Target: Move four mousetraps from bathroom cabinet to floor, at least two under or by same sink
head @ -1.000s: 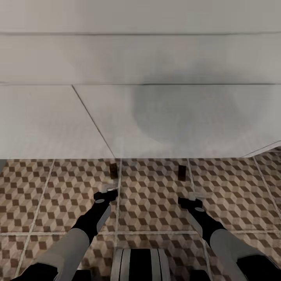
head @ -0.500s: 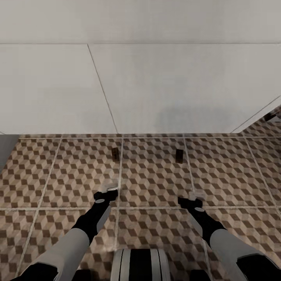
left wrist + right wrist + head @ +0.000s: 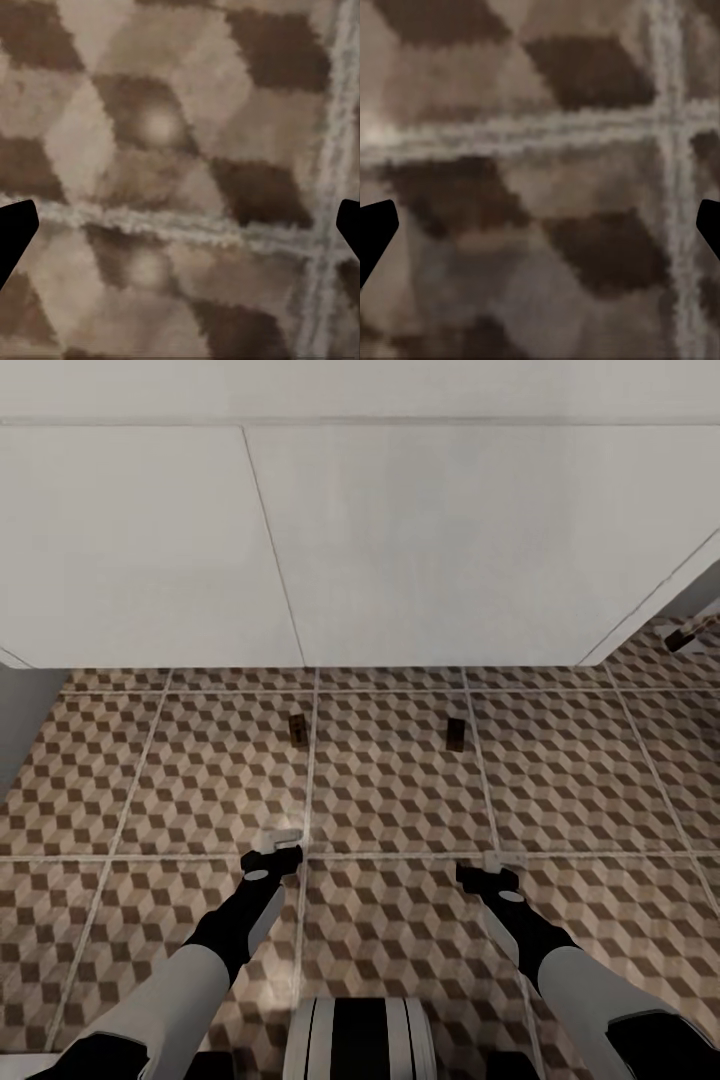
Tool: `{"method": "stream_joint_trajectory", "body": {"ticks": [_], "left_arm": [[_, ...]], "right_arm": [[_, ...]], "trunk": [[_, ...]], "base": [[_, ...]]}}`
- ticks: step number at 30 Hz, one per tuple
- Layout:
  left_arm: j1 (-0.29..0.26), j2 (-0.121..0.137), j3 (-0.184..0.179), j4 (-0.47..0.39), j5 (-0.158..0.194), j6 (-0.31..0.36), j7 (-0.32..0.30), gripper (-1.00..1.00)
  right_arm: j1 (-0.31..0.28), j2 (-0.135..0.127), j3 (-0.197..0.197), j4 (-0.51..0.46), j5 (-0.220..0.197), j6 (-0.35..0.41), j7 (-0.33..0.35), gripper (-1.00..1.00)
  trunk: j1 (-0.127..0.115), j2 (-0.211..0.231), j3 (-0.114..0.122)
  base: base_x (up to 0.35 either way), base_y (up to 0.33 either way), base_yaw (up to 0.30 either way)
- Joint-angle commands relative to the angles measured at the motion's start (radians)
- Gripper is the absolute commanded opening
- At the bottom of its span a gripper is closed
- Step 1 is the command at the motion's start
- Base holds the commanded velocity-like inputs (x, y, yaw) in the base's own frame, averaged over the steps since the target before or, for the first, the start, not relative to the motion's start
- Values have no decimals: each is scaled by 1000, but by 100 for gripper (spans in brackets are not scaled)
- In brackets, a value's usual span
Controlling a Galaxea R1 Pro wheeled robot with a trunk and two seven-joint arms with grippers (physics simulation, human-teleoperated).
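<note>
Two small dark-brown mousetraps [image 3: 296,728] [image 3: 456,734] lie on cube-patterned brown floor tiles [image 3: 390,800] before white vanity [image 3: 420,550]; left gripper [image 3: 280,847] and right gripper [image 3: 497,863] both spread, empty

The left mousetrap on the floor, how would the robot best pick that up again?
Probably from straight above: the left mousetrap lies flat on the tiled floor, so no side gives room underneath. A claw could close across its narrow width, on the two long edges. It looks tiny, so the grip must be centred.

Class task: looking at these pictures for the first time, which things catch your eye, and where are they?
Two small dark mousetraps lie apart on the cube-patterned bathroom floor, just before the wide white vanity. Nearer, the left gripper and right gripper hang over the tiles, jaws wide apart and empty.
</note>
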Motion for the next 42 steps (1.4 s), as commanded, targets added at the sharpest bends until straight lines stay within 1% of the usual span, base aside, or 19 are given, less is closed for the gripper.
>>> {"method": "stream_joint_trajectory", "body": {"ticks": [1,17,42], "left_arm": [[0,1,-8,-2,11,4,9,100],[0,0,-9,-5,11,4,9,100],[0,1,-8,-7,9,4,9,100]], "right_arm": [[0,-1,8,0,-11,-4,-5,100],[0,-1,7,-9,-10,-4,-5,100],[0,0,7,-10,-8,-2,-8,100]], "trunk": [[0,0,-1],[0,0,-1],[-12,6,96]], "base": [[-44,0,0],[-11,0,0],[0,0,0]]}}
